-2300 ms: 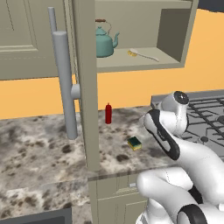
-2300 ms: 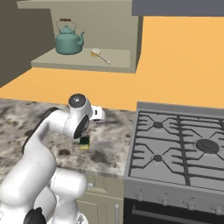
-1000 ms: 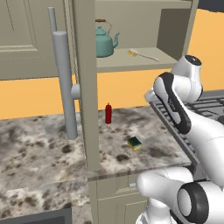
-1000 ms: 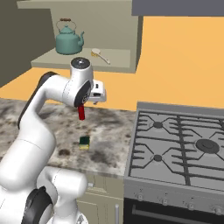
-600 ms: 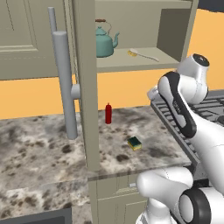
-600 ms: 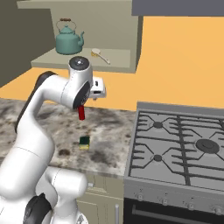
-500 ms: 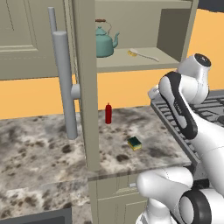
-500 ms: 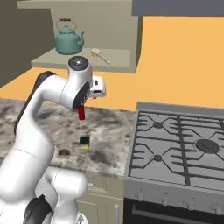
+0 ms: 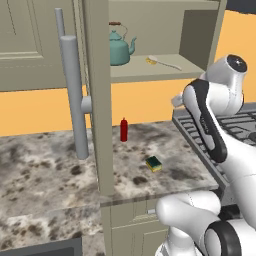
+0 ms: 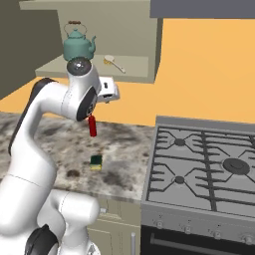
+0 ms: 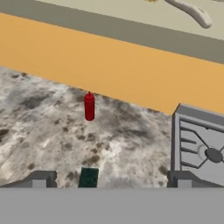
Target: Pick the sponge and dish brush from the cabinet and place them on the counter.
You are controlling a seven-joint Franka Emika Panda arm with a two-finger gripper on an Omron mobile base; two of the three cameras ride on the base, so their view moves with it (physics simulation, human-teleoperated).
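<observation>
- Gripper (image 11: 111, 179): raised above the counter (image 9: 45, 170), jaws spread fully apart, holding nothing.
- Sponge (image 9: 153, 163): flat on the counter, at 4 o'clock from the red bottle (image 9: 123, 130), apart from it.
- Dish brush (image 9: 163, 62): lying on the cabinet (image 9: 145, 75) shelf, at 3 o'clock from the teal kettle (image 9: 120, 50).
</observation>
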